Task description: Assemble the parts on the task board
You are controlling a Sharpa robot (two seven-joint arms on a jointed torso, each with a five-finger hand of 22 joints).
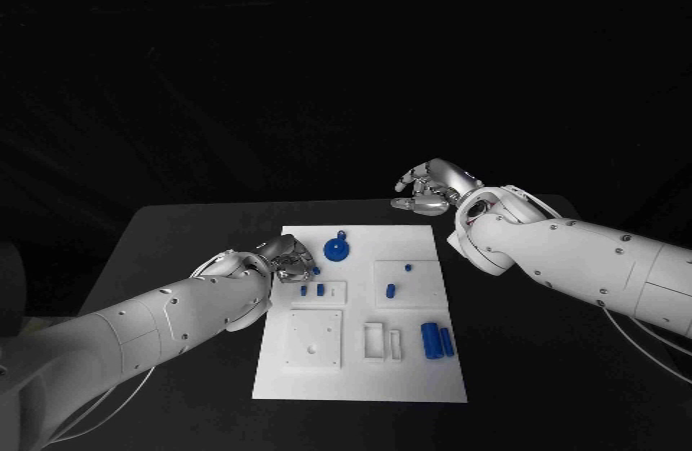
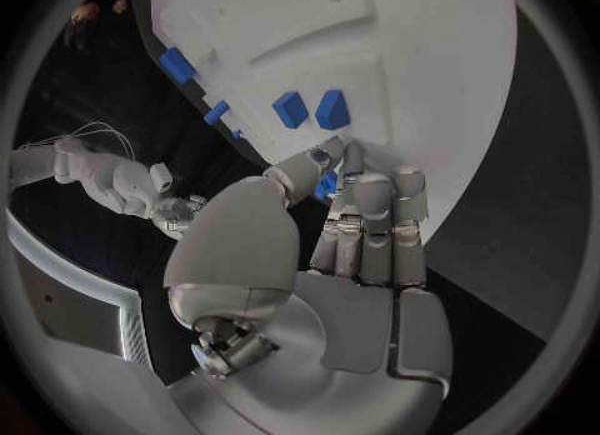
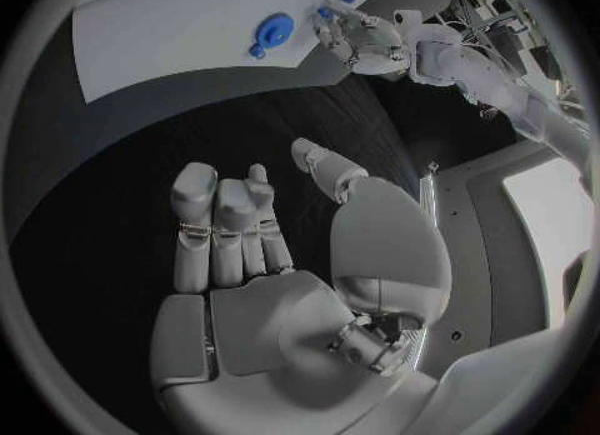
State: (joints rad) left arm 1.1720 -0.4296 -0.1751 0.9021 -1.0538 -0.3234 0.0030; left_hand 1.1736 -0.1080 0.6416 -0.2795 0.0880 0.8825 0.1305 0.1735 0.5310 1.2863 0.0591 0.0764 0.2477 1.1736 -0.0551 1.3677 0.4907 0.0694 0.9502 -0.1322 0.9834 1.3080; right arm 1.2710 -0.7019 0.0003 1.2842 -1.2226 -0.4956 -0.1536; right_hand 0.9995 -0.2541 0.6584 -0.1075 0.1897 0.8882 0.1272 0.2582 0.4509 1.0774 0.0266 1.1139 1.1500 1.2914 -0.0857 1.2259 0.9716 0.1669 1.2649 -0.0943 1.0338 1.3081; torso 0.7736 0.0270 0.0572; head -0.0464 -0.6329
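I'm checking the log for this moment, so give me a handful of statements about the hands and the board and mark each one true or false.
1. The left hand is at the board's left edge, close to the round blue part. True.
2. The right hand holds a blue part. False: it holds nothing and hovers over the black table past the board's far edge.
3. Two long blue parts lie side by side near the board's right edge. True.
4. The round blue part lies off the board on the table. False: it lies on the board, near its far edge.
5. The two hands are touching. False: they are well apart.
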